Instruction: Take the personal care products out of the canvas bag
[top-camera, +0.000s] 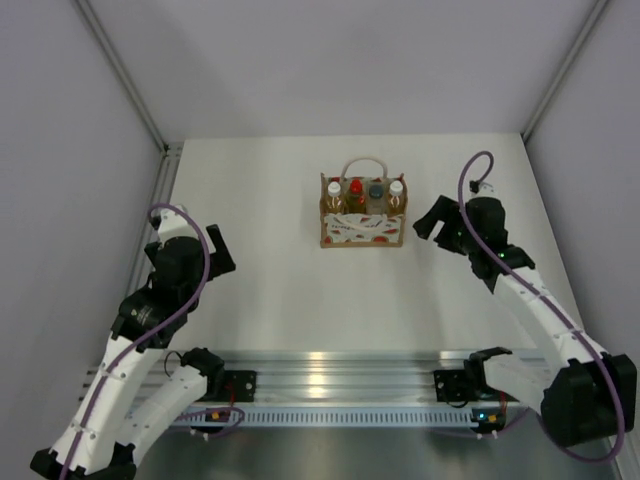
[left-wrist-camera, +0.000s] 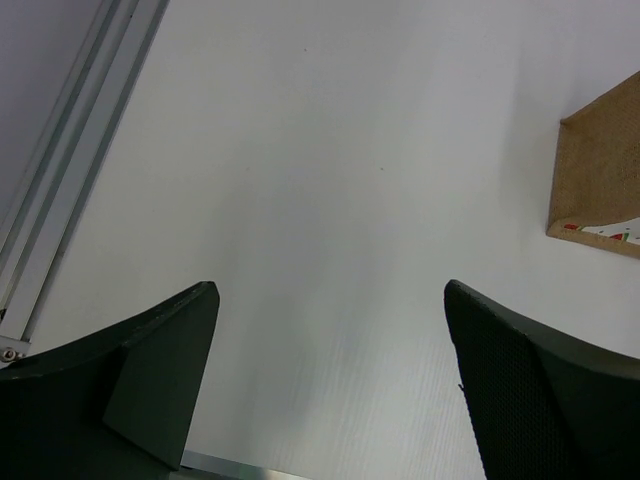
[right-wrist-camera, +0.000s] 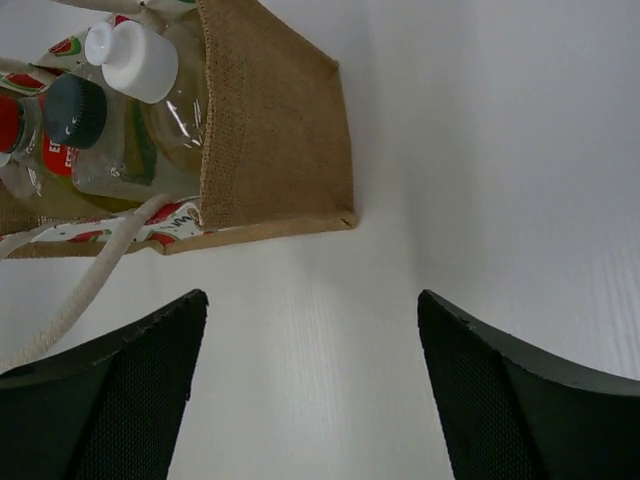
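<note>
Top external view: a brown canvas tote bag (top-camera: 360, 233) with a white, red-printed front stands upright on the white table (top-camera: 260, 190). It holds four bottles: two white-capped amber bottles (top-camera: 333, 192), one red-capped yellow bottle (top-camera: 355, 190) and one dark-capped clear bottle (top-camera: 376, 190). Pale looped handles (top-camera: 363, 163) arch above them. The right gripper (top-camera: 430, 223) hangs near the bag and the left gripper (top-camera: 224, 250) is well apart, both with jaws spread wide and empty.

A white table (top-camera: 280, 300) sits enclosed by plain grey walls (top-camera: 60, 150), an aluminium rail (top-camera: 340, 365) gleaming along its near edge.
</note>
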